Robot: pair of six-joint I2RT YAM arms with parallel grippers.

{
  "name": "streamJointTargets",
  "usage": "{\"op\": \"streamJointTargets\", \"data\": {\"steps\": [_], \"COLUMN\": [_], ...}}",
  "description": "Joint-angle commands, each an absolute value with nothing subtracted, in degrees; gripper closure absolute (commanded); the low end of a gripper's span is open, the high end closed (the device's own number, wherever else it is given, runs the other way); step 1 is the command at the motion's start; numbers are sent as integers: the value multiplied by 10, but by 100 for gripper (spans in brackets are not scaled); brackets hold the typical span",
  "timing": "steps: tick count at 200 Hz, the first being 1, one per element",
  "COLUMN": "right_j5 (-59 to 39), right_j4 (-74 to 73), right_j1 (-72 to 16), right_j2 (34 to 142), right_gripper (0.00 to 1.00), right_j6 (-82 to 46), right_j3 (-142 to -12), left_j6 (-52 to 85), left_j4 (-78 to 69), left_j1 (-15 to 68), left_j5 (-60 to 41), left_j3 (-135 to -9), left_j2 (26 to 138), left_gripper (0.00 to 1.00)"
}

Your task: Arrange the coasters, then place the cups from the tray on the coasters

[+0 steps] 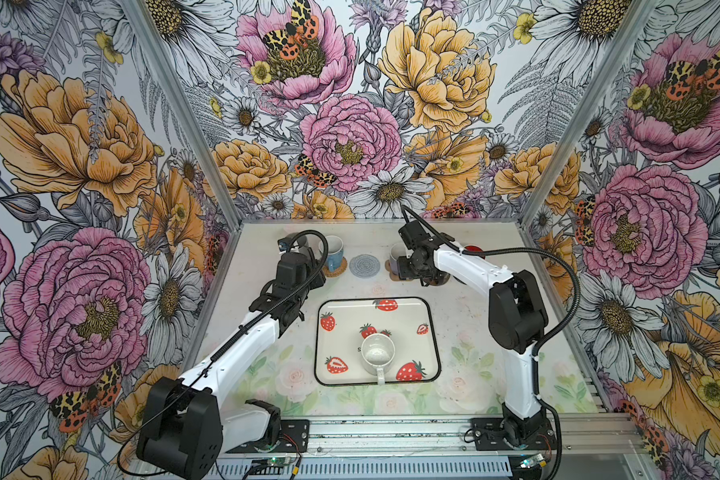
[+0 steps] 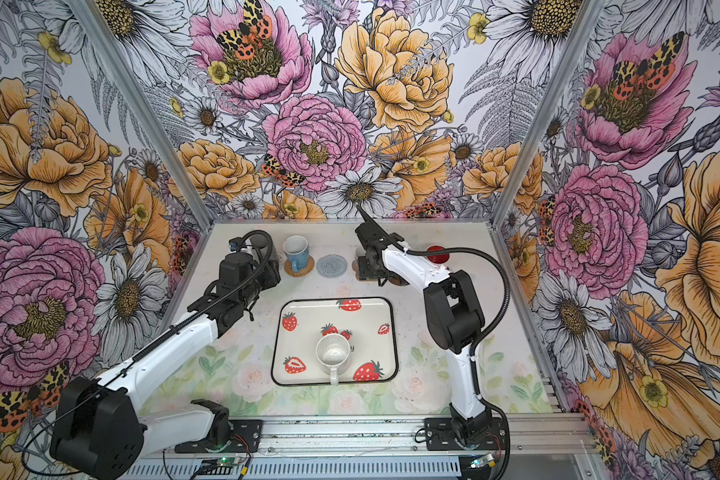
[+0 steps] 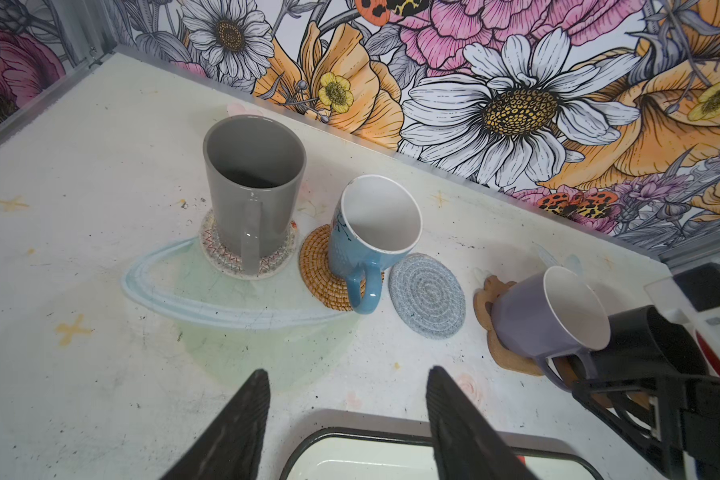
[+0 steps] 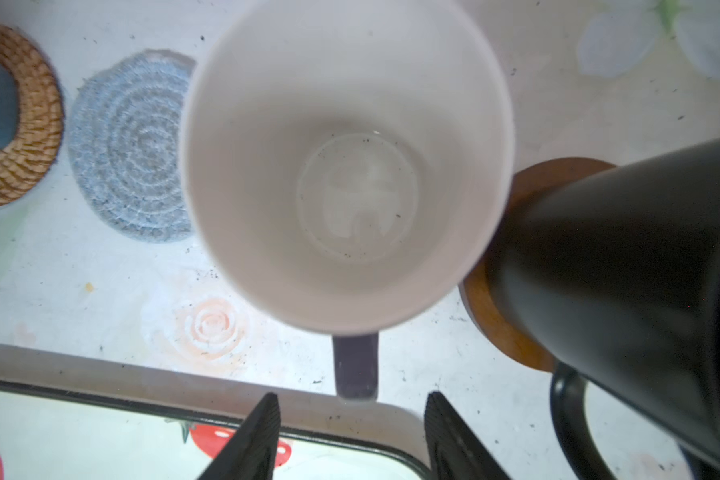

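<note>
Ceramic, by its glazed look, the white mug (image 1: pixel 377 353) should be stiff, fairly heavy for its size, slick on the wall and liable to chip if knocked. It stands upright on the near half of the tray (image 1: pixel 412 349), the only cup there. Its handle (image 1: pixel 380 378) points to the near edge, which is probably the surest place to pinch, since the round body is wide and smooth. The grey woven coaster (image 1: pixel 364 266), in the far row beyond the tray, is the one bare mat and so the likely place for it. The left arm (image 1: pixel 241 345) stretches from its near-left base towards the far left, its wrist bent down. The left gripper (image 3: pixel 347 372) hangs above the table just beyond the tray's far rim with its fingers spread and nothing between them. The right arm (image 1: pixel 470 262) has its elbow raised at the right and its forearm reaching left to the far row. There the right gripper (image 4: pixel 353 395) hovers over the lilac mug (image 3: pixel 549 320), which sits on the paw coaster (image 3: pixel 499 291). Its fingers are parted too: the lilac handle lies in line with the gap, but neither pad appears to press it.
</note>
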State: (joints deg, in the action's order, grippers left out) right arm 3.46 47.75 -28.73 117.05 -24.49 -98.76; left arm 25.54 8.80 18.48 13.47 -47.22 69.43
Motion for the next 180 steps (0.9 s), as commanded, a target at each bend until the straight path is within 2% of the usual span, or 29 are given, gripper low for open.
{"op": "streamJointTargets", "data": {"steps": [1, 81, 143, 180], "right_j5": [66, 121, 144, 152], "right_j4": [467, 437, 289, 218], "right_j1": [-294, -294, -295, -289], "right_j2": [1120, 1092, 982, 899], "right_gripper": [41, 37, 37, 37], "right_j6": [-257, -279, -324, -330], "right_j3": [-994, -1127, -906, -803], "left_j6": [249, 271, 209, 177], "left_j4": [87, 45, 169, 281], "left_j1": [178, 199, 275, 339], "left_j5": [132, 88, 93, 49], "left_j3": [-466, -469, -568, -639], "left_j2": [676, 668, 677, 688], "left_gripper": [38, 38, 36, 34]}}
